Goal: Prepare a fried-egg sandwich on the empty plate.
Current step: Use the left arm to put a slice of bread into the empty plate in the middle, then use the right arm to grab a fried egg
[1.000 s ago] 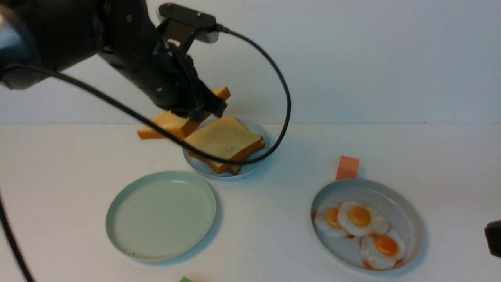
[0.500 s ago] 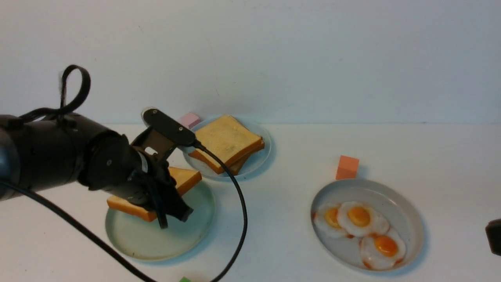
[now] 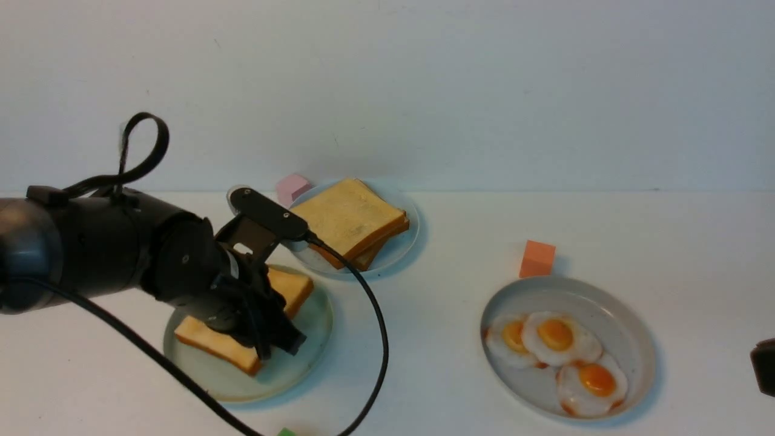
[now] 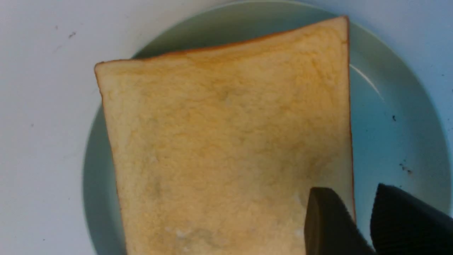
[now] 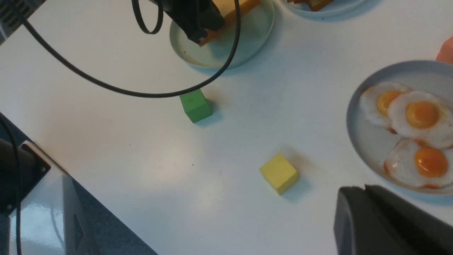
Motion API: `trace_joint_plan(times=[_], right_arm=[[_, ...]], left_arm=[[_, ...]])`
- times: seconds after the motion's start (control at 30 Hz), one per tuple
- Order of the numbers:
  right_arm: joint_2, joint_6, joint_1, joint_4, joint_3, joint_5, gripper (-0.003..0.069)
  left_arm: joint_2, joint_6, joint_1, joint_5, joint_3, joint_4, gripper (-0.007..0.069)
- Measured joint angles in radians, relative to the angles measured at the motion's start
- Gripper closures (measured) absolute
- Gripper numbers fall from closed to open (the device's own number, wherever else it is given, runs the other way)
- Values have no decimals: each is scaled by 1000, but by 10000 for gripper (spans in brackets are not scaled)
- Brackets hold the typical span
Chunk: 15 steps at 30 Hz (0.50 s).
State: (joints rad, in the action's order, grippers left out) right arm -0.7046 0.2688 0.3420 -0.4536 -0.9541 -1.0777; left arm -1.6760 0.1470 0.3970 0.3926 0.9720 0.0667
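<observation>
Left gripper (image 3: 278, 348) seems parted over toast (image 3: 209, 340), plate (image 3: 242, 384) on white table (image 3: 424, 375).

I count three plates: mint plate (image 3: 242, 384), blue-grey plate (image 3: 399, 248), grey plate (image 3: 629, 339). Three toast slices: one (image 3: 212, 342) at lower left, two (image 3: 348, 218) stacked at upper centre. Three eggs (image 3: 557, 334), lower right. Four blocks: pink block (image 3: 292, 186), orange block (image 3: 537, 258), green block (image 5: 195, 105), yellow block (image 5: 279, 173).

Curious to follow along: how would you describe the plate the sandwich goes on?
On the white table stand three round plates. Take the pale mint-green plate, nearest on the robot's left. It alone holds a single toast slice; the others hold stacked toast or three fried eggs.
</observation>
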Motion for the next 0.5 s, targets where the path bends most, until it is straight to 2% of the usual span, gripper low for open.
trace_joint_plan(times=[0.03,0.13,0.27,0.4,0.5], right_arm=[[0,0,0,0,0,0,604],[0,0,0,0,0,0,602],[-7,0,0,0,0,0,599],[-57,0,0,10,0,5,596],[-148,0,0,37,0,46,593]], left_arm=[[0,0,0,0,0,-10,357],[1,0,0,9,0,-21,288],[58,0,0,45,-5,-92,270],[226,0,0,63,-6,-205,385],[429,0,0,122,-8,-285,568]])
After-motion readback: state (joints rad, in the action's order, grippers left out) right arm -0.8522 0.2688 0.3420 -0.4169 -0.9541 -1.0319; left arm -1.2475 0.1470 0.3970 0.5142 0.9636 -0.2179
